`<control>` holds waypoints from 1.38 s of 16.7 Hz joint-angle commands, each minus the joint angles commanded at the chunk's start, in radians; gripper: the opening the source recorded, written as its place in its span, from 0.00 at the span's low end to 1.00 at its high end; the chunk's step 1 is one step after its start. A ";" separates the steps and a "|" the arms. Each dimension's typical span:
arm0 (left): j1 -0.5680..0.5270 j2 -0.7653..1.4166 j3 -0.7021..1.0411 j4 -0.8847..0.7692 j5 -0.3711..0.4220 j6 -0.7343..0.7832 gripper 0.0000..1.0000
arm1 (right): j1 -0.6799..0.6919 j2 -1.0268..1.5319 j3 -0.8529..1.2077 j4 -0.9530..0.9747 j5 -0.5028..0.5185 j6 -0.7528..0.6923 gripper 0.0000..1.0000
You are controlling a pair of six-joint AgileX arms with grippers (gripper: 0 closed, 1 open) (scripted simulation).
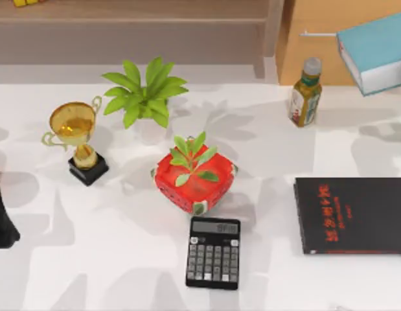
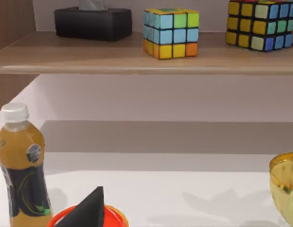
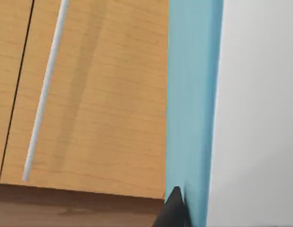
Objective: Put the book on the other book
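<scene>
Book [image 1: 375,48] aloft at far right, right tool [image 3: 173,208] against its cover, grip unclear.

The teal book [image 1: 377,48] runs off the top view's right edge, above and right of the juice bottle [image 1: 305,92], so whatever carries it is out of sight. In the right wrist view its cover [image 3: 193,94] is cut top and bottom, and 1 dark fingertip [image 3: 173,208] pokes in against it; the right gripper's grip cannot be judged. The black book [image 1: 352,215], below the bottle, loses its right end to that same edge, and its red lettering is too small to read. Far left of the bottle, a dark arm part [image 1: 0,214] is clipped by the left edge. In the left wrist view, 1 black finger [image 2: 89,210] hides part of an orange rim [image 2: 66,216].
</scene>
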 joint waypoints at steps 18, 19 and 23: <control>0.000 0.000 0.000 0.000 0.000 0.000 1.00 | 0.510 -0.184 -0.410 -0.170 0.426 0.692 0.00; 0.000 0.000 0.000 0.000 0.000 0.000 1.00 | 0.508 -0.179 -0.410 -0.164 0.423 0.690 0.00; 0.000 0.000 0.000 0.000 0.000 0.000 1.00 | 0.498 -0.159 -0.412 -0.140 0.415 0.681 0.00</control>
